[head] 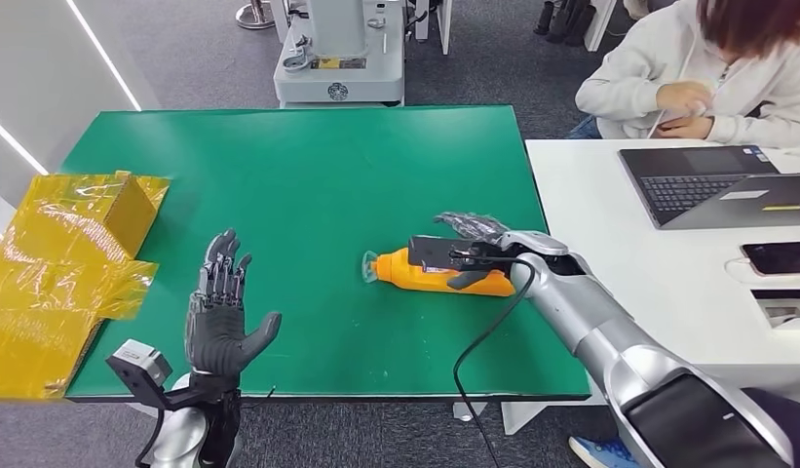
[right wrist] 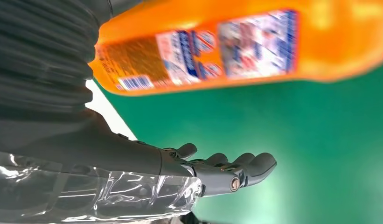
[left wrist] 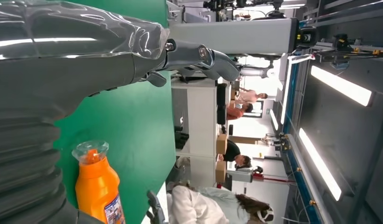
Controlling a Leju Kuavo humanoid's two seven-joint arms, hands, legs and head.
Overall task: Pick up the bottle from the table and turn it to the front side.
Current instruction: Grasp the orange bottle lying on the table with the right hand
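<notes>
The orange bottle (head: 444, 275) lies on its side on the green tabletop (head: 308, 175) near the right edge, clear cap toward the middle. The right wrist view adds its printed label with a barcode. The right hand (head: 474, 244) hovers over it, fingers extended, gripping nothing. The left hand (head: 220, 317) is held up, fingers spread.

Orange bottle (head: 430, 275) lying on its side, clear cap, printed label

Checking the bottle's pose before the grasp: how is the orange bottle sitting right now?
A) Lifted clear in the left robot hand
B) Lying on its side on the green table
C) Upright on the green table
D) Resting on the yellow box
B: the orange bottle lies flat on the green table, clear cap toward the robot's left.
</notes>
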